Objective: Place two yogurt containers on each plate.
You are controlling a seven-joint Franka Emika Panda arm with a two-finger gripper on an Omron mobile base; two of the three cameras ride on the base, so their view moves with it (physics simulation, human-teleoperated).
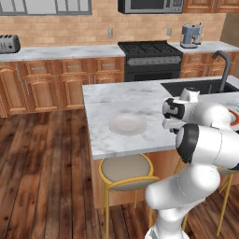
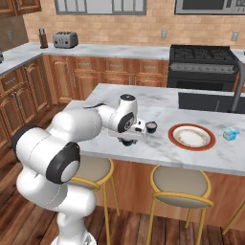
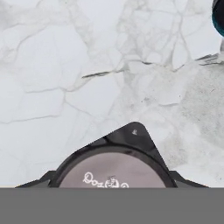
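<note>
Nearest, the gripper stands low over the island counter near its front edge, its jaws around a dark navy yogurt cup with a pale printed top; whether they pinch it cannot be told. Farther right, the red-rimmed plate lies bare. Beyond, a light blue yogurt box waits. The pale plate is also bare: no cup placed yet.

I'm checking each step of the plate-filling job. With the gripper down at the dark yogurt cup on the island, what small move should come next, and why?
Probably finish closing on the dark yogurt cup, then lift it straight up. In the hand view its pale lid sits right at the gripper, low over the marble counter. The pale plate lies close beside it and holds nothing yet, so it looks like the nearest place to carry the cup.
</note>
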